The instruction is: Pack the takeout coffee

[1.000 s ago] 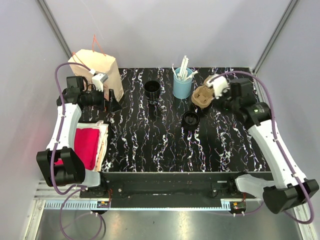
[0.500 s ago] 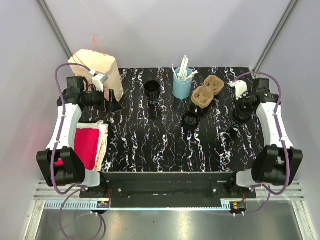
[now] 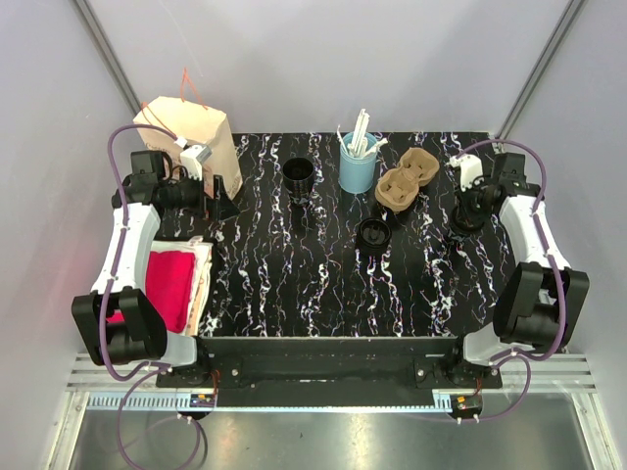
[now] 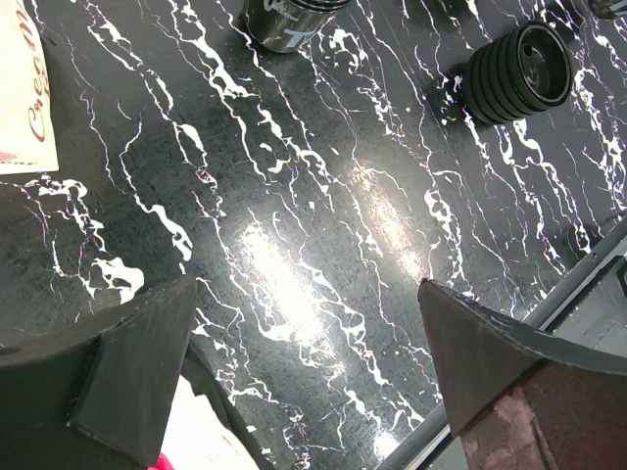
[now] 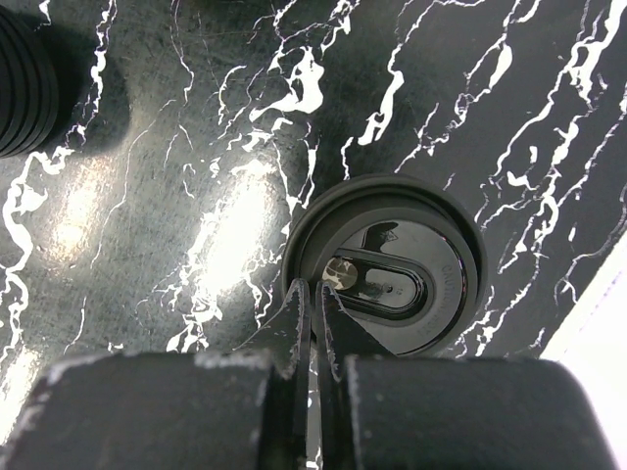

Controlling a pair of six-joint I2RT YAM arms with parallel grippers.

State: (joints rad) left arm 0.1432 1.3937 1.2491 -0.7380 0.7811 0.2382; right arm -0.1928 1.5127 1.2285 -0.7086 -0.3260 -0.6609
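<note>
Since 1 s ago: right gripper [image 5: 312,299], jaws together, moved off the brown pulp cup carrier [image 3: 407,179]; now directly above the black round-lidded takeout coffee [image 5: 392,269]. The left gripper [image 4: 304,362] is unmoved, jaws apart, empty.

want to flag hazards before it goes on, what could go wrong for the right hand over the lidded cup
1. The right hand is shut, its tips right over the lid of the takeout coffee; lowering like that would likely press or tip the cup, not grip it.
2. The cup seems to stand near the edge of the table, so a sideways nudge might push it off.
</note>
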